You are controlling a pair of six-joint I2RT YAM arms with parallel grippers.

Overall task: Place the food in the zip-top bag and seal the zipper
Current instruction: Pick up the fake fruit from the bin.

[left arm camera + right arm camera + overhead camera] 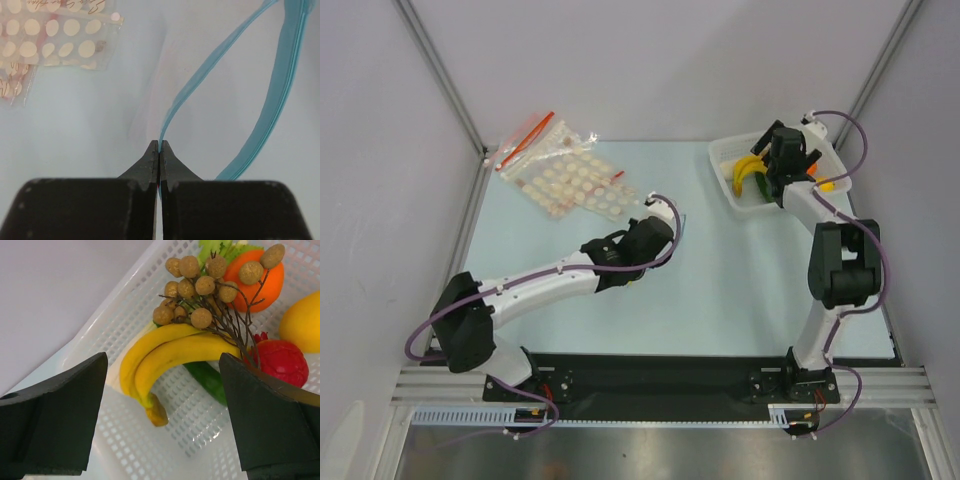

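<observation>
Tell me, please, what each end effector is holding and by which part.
The left end effector pinches one lip of the blue zipper strip; the right end effector is open over the basket, holding nothing.

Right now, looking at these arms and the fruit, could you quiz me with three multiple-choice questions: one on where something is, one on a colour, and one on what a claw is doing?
1. Where is the bunch of small tan-brown fruits?
A. in the white basket
B. inside a clear bag
C. on the bare table

2. What colour is the zipper that the left gripper pinches?
A. red
B. yellow
C. light blue-teal

3. How does the right gripper stand?
A. shut on an orange
B. open wide, holding nothing
C. shut on a lemon

Answers:
1 A: the right wrist view shows the bunch inside the basket's mesh walls.
2 C: the left wrist view shows a blue-teal strip caught between shut fingers.
3 B: its fingers stand far apart above the basket, gripping nothing.
</observation>
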